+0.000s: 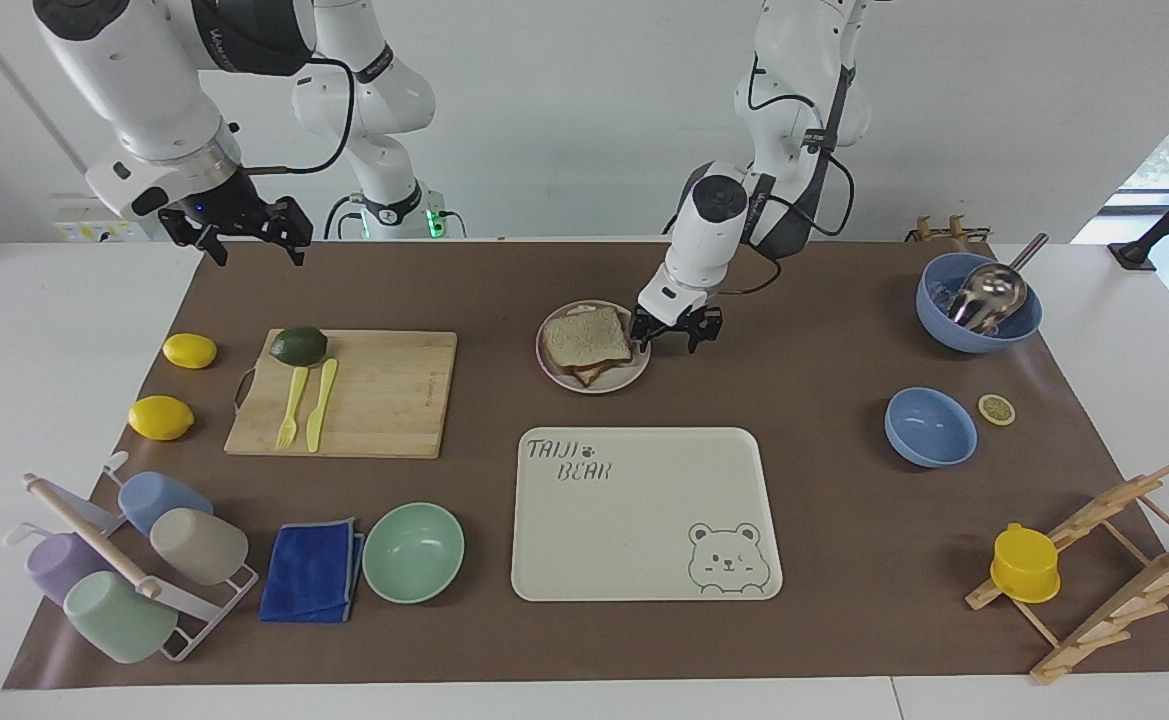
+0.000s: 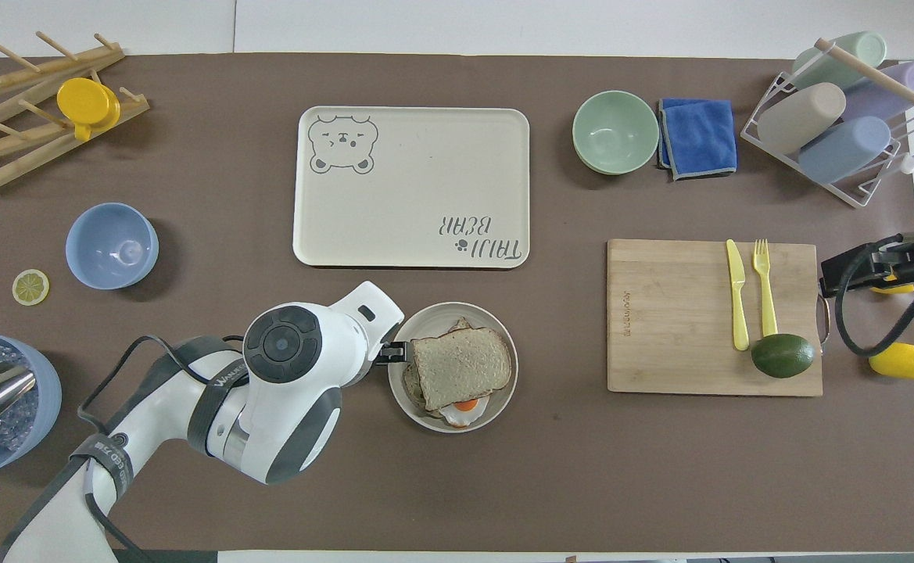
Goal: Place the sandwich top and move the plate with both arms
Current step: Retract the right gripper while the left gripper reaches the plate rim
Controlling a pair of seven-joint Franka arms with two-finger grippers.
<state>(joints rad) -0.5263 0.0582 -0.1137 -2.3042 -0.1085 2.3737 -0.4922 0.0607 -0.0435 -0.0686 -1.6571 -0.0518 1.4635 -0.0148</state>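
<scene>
The sandwich top, square, pale and speckled with a brown crust, lies on the egg slice on the round beige plate mid-table. The left claw, fingers apart, is still above its rim. The right claw, fingers apart, waits over the corner, above a wooden board.

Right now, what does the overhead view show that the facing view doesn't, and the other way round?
Only the overhead view shows the fried egg peeking out under the bread.

Only the facing view shows the right gripper whole, up over the table's edge by the cutting board.

Both show the bread on the plate and the tray.
</scene>
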